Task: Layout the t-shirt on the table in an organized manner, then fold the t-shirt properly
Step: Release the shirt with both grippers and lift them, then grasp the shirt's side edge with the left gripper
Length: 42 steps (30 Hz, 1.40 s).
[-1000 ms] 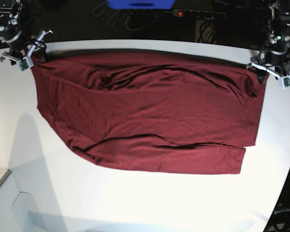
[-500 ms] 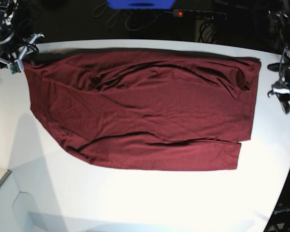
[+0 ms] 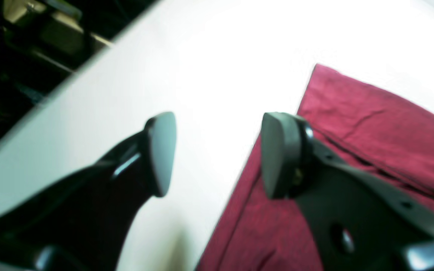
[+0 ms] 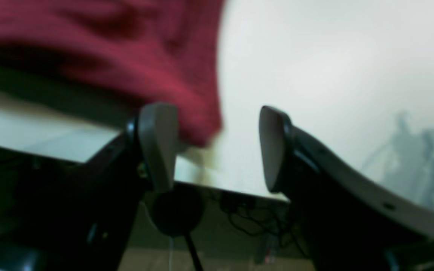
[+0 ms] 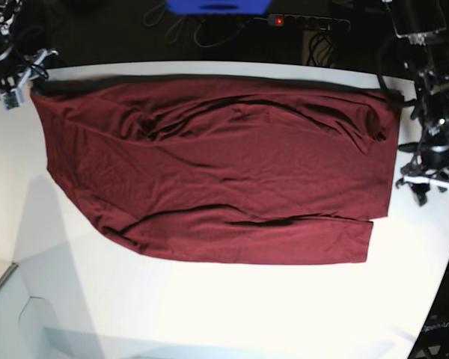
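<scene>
At about ten o'clock in the base view the right gripper (image 5: 21, 78) hung over the far corner of the table (image 5: 224, 314), its fingers spread and empty. In its own wrist view the near corner of the t-shirt (image 4: 126, 41) lay just beyond one pad, though that picture was too blurred to say whether cloth and pad touched.

The t-shirt (image 5: 217, 168) lay spread across the middle of the table, wide and mostly flat, with creases running through its upper half from eleven towards one o'clock and a long dark fold line low down, near six. Its lower edge ran at a slant on the nine o'clock side, so the outline was not yet square.

At three o'clock the left gripper (image 5: 432, 179) stood off the shirt's side edge — fingers apart, holding nothing. Its wrist view showed bare table between the pads and the shirt's edge (image 3: 371, 124) beside one finger.

The risks, as I judged them: folding now would likely press the creases and the skewed hem into the fold. A pinch on this thin fabric could take only the top layer — or drag the whole shirt sideways.
</scene>
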Tool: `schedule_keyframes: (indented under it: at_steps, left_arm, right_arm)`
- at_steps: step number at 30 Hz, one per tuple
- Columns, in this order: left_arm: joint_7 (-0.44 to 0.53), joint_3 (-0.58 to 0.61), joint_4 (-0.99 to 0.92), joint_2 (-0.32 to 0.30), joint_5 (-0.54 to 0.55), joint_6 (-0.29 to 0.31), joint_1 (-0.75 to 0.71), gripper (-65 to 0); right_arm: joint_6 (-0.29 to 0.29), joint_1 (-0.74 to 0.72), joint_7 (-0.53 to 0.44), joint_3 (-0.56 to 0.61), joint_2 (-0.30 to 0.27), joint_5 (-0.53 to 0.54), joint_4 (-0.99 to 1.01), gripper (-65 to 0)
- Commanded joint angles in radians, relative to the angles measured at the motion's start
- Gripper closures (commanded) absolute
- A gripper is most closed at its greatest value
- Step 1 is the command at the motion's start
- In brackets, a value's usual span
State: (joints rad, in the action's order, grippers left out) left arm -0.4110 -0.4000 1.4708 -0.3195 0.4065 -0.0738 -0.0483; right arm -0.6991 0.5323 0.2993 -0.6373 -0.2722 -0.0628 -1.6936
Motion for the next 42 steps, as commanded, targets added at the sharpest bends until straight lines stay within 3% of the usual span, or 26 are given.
schedule_keyframes:
  at_steps: [1,7,12,19,34,42]
  left_arm:
    - [0.025,0.013,-0.026,-0.014,0.002,0.006,0.043,-34.2]
    - [0.031,0.135,-0.319,-0.014,0.004,0.007,0.244,-34.2]
    - [0.033,0.189,-0.434,-0.014,0.004,0.007,0.33,-34.2]
    - [0.031,0.191,-0.445,0.016,0.004,0.007,0.347,-34.2]
    - [0.031,0.192,-0.528,0.02,0.002,0.009,0.319,-34.2]
    - [0.027,0.192,-0.444,0.023,0.004,0.009,0.299,-33.9]
  right_arm:
    - [0.001,-0.008,-0.021,-0.017,-0.016,0.014,-0.013,-34.6]
    - [0.001,-0.093,-0.021,-0.126,0.006,0.014,0.025,-34.5]
    - [0.001,-0.169,-0.019,-0.21,0.035,0.01,0.04,-34.6]
    - [0.001,-0.197,-0.019,-0.215,0.04,0.01,0.039,-34.6]
    - [0.001,-0.232,-0.019,-0.2,0.04,0.01,0.043,-34.5]
    - [0.001,-0.232,-0.019,-0.2,0.04,0.01,0.043,-34.5]
